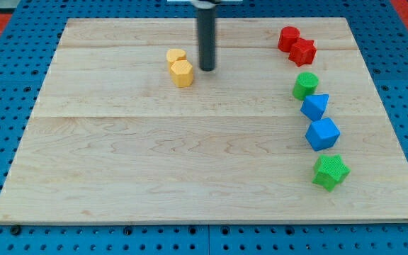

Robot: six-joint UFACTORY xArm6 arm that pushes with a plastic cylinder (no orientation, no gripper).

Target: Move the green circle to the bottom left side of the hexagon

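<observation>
The green circle (304, 85) sits at the view's right, just below the red blocks and touching the upper blue block. The yellow hexagon (182, 73) lies at the upper middle, touching a second yellow block (176, 57) above it. My tip (207, 69) rests on the board just right of the yellow hexagon, with a small gap between them. It is far to the left of the green circle.
Two red blocks (288, 38) (304, 51) sit at the upper right. Two blue blocks (315, 107) (322, 134) and a green star (330, 172) run down the right side. The wooden board (154, 163) lies on a blue pegboard.
</observation>
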